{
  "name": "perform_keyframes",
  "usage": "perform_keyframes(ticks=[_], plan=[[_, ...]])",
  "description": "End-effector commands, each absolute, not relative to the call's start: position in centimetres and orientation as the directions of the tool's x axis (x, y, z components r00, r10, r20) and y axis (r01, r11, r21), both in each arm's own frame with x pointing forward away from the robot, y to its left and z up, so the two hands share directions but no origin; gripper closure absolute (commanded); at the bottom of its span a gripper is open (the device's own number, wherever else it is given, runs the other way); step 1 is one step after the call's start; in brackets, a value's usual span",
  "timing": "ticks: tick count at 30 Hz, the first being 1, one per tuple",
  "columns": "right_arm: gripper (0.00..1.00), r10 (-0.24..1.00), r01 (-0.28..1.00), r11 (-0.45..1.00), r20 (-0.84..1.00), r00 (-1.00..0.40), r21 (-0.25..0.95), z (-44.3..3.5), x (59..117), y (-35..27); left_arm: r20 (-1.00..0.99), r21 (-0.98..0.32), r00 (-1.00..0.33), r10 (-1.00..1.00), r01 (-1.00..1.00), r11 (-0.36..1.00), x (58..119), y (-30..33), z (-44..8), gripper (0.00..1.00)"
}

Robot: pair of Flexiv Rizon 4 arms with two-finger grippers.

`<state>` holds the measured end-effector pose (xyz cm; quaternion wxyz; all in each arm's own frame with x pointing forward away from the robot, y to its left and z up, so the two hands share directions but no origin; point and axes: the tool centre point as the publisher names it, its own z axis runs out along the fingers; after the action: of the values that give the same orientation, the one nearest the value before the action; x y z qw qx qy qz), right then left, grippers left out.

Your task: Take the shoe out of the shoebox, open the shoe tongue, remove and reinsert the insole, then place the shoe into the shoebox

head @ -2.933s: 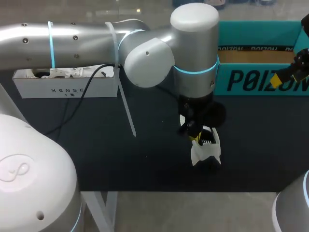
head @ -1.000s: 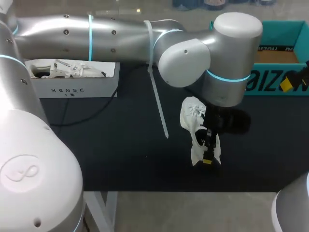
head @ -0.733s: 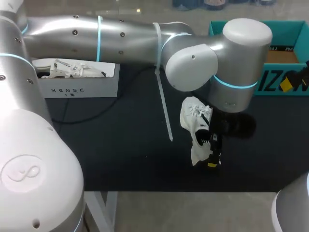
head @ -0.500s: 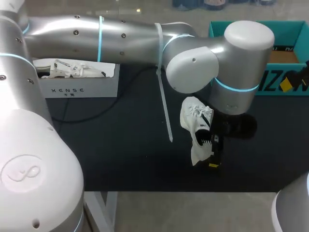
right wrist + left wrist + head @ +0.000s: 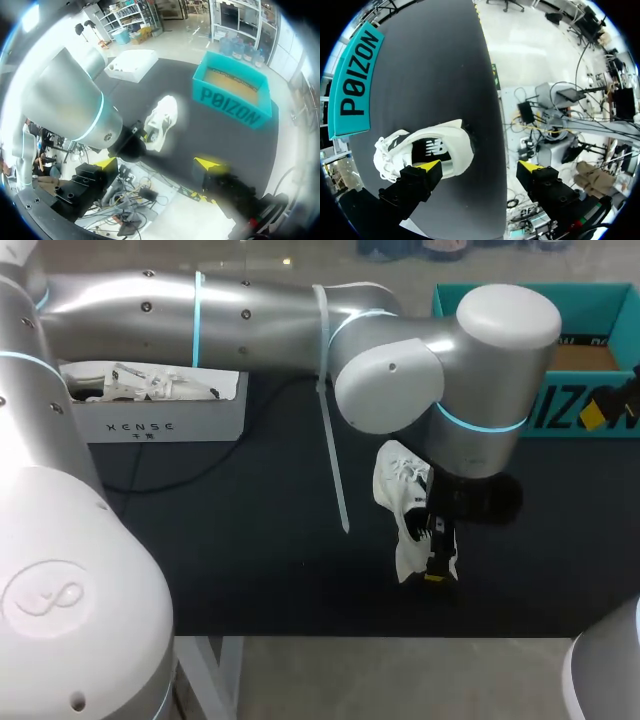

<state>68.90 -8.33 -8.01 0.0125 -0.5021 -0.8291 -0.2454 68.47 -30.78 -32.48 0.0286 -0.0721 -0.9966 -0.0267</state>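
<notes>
A white shoe [image 5: 403, 502] rests on the black table [image 5: 250, 560], heel toward the front edge. My left arm reaches across from the left, and its gripper [image 5: 431, 558] hangs over the heel end. In the left wrist view the left gripper [image 5: 480, 167] is open; one fingertip [image 5: 427, 166] hovers over the shoe [image 5: 427, 147] by its mouth, where a dark insole with a logo shows, and the other is off beside the heel. The teal shoebox [image 5: 570, 335] stands at the back right. My right gripper [image 5: 157, 164] is open and empty, high above the table.
A white box [image 5: 150, 415] with white bits inside stands at the back left, a black cable trailing from it. The right gripper [image 5: 600, 405] shows at the right edge, in front of the shoebox [image 5: 232, 97]. The left arm [image 5: 75, 110] rises close beside the shoe [image 5: 162, 120].
The left wrist drifted slightly right and toward the front edge, then eased back. The shoe and the right arm have stayed where they were.
</notes>
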Motion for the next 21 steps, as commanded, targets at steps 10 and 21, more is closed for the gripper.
perform_keyframes(ticks=[10,21], plan=[[0.0,0.827,0.841,0.377,0.268,-0.494,0.388,-7.9,69.2,-8.2,0.029,0.038,-0.985,0.169,0.17,0.985,69.8,-31.5,-34.7,0.0],[0.0,0.827,0.841,0.377,0.268,-0.494,0.388,-7.9,69.2,-8.2,0.027,0.034,-0.988,0.154,0.155,0.987,69.9,-31.3,-35.5,0.0]])
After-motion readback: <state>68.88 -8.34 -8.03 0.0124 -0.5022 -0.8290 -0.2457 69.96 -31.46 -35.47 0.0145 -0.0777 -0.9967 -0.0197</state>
